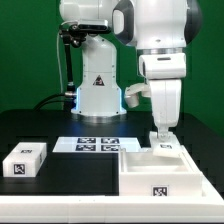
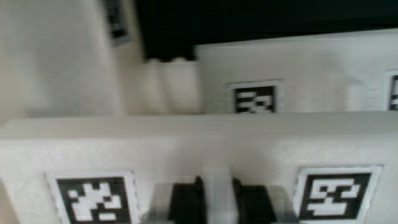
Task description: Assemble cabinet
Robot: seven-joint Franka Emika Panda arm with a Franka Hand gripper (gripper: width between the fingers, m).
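The cabinet point(image 1: 150, 172), a large white box with a tag on its front, lies at the exterior view's lower right. My gripper point(image 1: 163, 135) stands straight down over its far edge, at a white tagged part point(image 1: 167, 147). In the wrist view my gripper point(image 2: 215, 203) has its black fingers point(image 2: 183, 203) close together on a thin white rib of that part point(image 2: 107, 150), with one tag on each side of them. A small white tagged block point(image 1: 25, 160) lies apart at the exterior view's left.
The marker board point(image 1: 98, 143) lies flat behind the cabinet, in front of the robot base point(image 1: 97, 92). In the wrist view a further white tagged panel point(image 2: 302, 75) and a ridged white post point(image 2: 169, 85) lie beyond the held part.
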